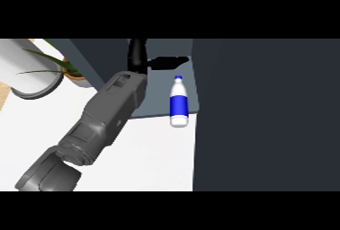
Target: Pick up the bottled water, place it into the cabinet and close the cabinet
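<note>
White countertop (pixel 153 152) fills the lower middle of the head view, with dark cabinet panels rising behind and to the right. At far left a pale rounded vessel (pixel 30 72) is seen, and just beside it a potted plant (pixel 63 67) with long green leaves. Next comes a grey forearm (pixel 100 121), stretched diagonally from the lower left up toward the cabinet (pixel 159 54). It is taken to be the left arm, as it sits at the view's left. Its left hand (pixel 149 60) is extended into the dark opening, fingers apparently straightened and holding nothing, though they are hard to read against the shadow. To the right of the forearm and below the hand, the bottled water (pixel 178 102) is seen on the cabinet floor near its front edge. Its long axis runs away from the viewer, with the cap end deeper inside. The bottle is apart from the hand. Further right, a large dark panel (pixel 266 112), possibly the cabinet door, is seen. No right hand is visible. Placing is judged done; closing remains.
</note>
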You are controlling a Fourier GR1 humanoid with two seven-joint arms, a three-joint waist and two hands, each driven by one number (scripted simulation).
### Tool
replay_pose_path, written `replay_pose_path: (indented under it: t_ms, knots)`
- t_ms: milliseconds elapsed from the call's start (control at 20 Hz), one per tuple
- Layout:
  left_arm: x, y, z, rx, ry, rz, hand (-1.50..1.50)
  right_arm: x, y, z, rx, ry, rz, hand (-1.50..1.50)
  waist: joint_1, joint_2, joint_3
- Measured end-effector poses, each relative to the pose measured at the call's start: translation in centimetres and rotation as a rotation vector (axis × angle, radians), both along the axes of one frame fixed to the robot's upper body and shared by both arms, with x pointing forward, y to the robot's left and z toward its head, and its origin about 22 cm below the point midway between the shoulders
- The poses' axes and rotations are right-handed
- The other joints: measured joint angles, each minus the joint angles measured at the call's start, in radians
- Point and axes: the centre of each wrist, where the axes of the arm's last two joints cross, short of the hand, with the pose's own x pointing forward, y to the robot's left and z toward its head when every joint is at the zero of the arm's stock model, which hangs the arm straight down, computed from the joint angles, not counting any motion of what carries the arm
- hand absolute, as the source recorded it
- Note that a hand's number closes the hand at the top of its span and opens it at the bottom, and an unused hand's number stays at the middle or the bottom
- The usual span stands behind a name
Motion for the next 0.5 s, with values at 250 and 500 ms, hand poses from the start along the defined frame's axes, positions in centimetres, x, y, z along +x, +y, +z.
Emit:
replay_pose_path:
  t_ms: [250,500]
  knots:
    - [-0.2,-0.6,-0.1,-0.074,-0.031,-0.083,-1.5,-0.1,-0.2,0.0,-0.005,0.012,-0.002,-1.5,0.024,-0.01,0.001]
    - [-0.8,-0.9,-1.1,-0.107,-0.033,-0.118,-1.5,-0.2,0.1,-0.1,0.011,0.024,-0.01,-1.5,0.042,-0.02,0.001]
